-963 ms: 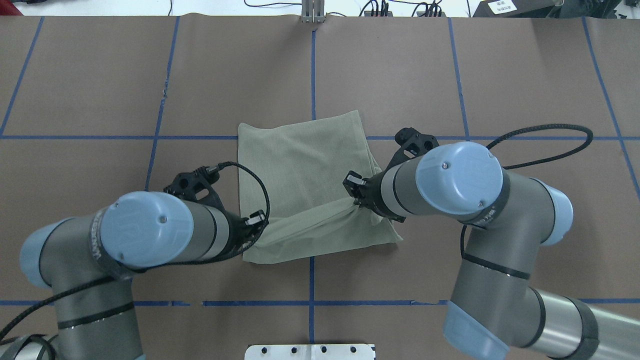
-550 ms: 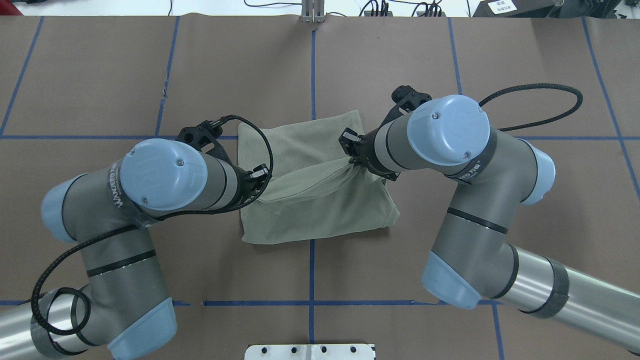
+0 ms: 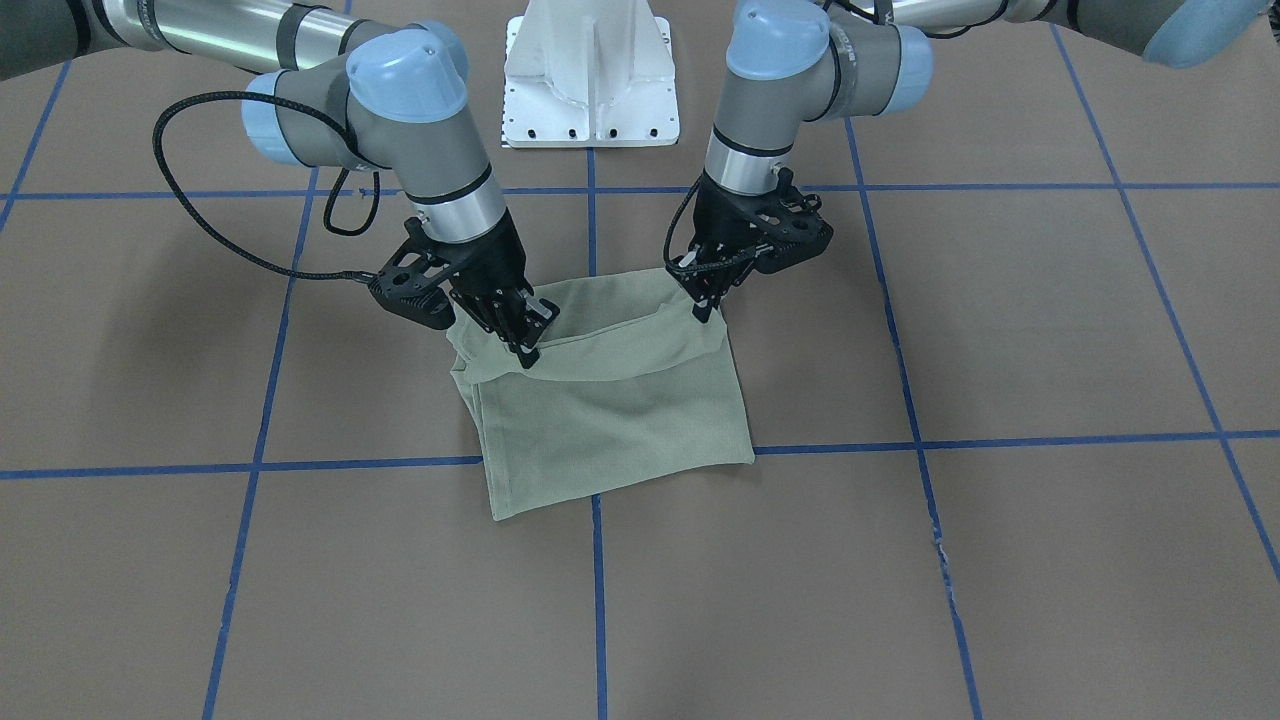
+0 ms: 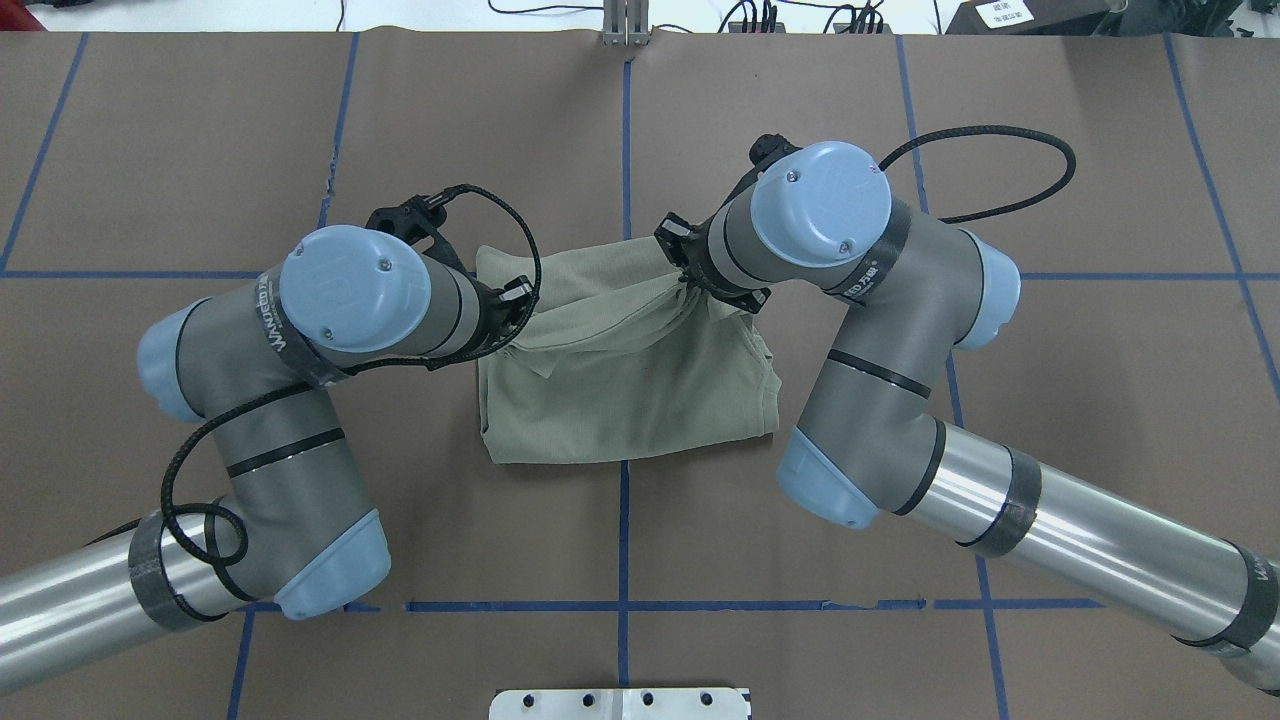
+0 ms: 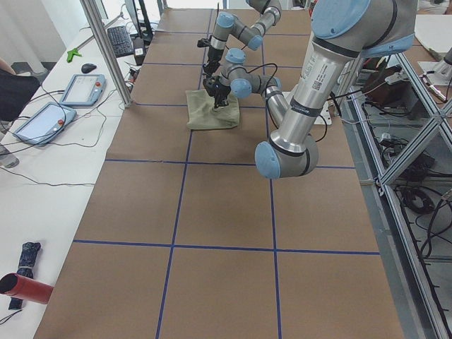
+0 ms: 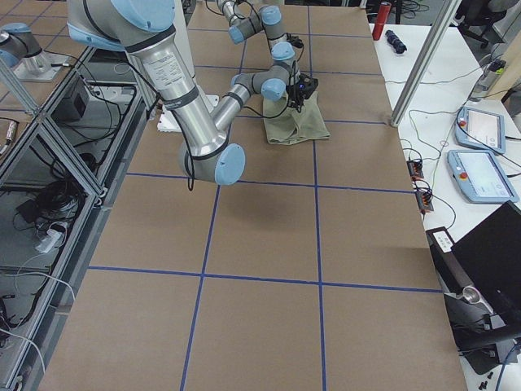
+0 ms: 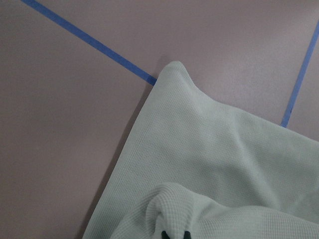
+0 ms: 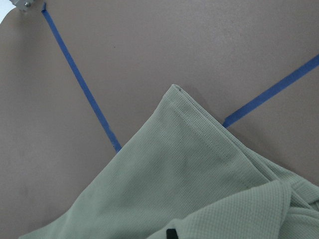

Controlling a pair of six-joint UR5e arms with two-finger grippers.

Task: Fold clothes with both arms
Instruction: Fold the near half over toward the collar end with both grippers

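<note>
Sage-green knit shirt (image 4: 640, 400): folded into a rough rectangle at the centre of the overhead view, on the brown paper-covered table (image 4: 900, 150) where blue tape lines (image 4: 623, 520) cross. One edge is lifted off the table and stretched between the two grippers, sagging over the flat layers below.
Left black two-finger gripper (image 4: 508, 318): centre left of the overhead view, fingers clamped on one lifted corner, with cloth bunched at the pinch.
Right black two-finger gripper (image 4: 684, 278): just right of centre, by the shirt's upper edge, fingers closed on the other lifted corner, with cloth gathered into pleats.
Wrist views: each shows a flat shirt corner on the table beside blue tape, with raised fabric at the bottom edge.
White metal base (image 3: 590, 80): top centre of the front-facing view.
</note>
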